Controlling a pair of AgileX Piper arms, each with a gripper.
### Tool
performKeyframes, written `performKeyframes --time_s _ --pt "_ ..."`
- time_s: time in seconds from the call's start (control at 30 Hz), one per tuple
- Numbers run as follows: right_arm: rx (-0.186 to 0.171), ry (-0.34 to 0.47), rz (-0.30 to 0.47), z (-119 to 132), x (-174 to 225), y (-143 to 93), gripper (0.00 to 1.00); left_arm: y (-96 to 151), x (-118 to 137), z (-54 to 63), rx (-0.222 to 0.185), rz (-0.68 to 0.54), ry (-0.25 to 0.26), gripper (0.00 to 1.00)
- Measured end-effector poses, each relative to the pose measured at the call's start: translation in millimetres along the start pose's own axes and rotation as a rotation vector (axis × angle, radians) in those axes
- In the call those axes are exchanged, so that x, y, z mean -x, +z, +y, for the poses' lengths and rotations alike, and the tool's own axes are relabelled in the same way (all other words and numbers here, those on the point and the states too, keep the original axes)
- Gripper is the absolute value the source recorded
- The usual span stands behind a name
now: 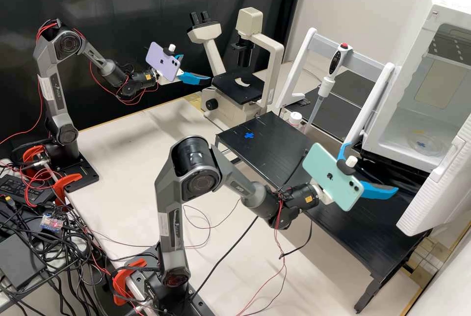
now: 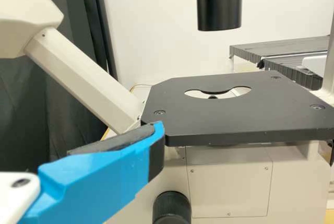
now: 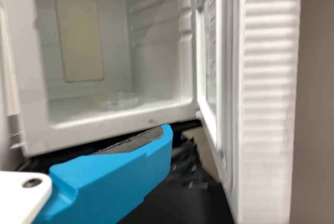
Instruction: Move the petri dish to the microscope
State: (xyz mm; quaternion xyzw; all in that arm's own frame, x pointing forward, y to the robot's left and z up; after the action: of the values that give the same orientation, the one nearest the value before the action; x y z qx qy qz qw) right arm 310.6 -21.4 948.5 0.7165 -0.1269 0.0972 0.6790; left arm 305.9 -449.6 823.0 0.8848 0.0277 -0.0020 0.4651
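Inside the white incubator's chamber, the clear petri dish [image 1: 428, 146] lies on the floor; the right wrist view shows the dish [image 3: 121, 100] faintly through the opening. Outside that opening, in front of it, my right gripper [image 1: 373, 168] is open with nothing between its fingers; one blue finger of the right gripper [image 3: 125, 174] shows below the chamber's sill. The microscope [image 1: 238, 85] stands at the back, its black stage [image 2: 229, 112] bare around the round hole. My left gripper [image 1: 197, 67] is open and empty beside the stage; a finger of the left gripper [image 2: 104, 174] shows near the stage corner.
The incubator door [image 3: 266, 104] is swung open at the right. A pipette [image 1: 325, 85] hangs on a white frame [image 1: 306, 58], beside a small white-capped bottle [image 1: 295, 118]. A black raised platform [image 1: 274, 142] with a blue cross runs from the microscope to the incubator.
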Motion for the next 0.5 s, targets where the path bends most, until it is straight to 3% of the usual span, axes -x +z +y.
performKeyframes --time_s 0.17,0.3,0.5 --pt "0.001 0.004 -0.040 7 -42 3 1.00 0 0 0.0 0.000 0.000 0.000 1.00" --pt "-0.026 -0.003 -0.092 6 -75 5 1.00 0 0 0.0 0.000 0.000 0.000 1.00" --pt "0.011 -0.019 -0.091 6 -121 -5 1.00 0 0 0.0 0.000 0.000 0.000 1.00"
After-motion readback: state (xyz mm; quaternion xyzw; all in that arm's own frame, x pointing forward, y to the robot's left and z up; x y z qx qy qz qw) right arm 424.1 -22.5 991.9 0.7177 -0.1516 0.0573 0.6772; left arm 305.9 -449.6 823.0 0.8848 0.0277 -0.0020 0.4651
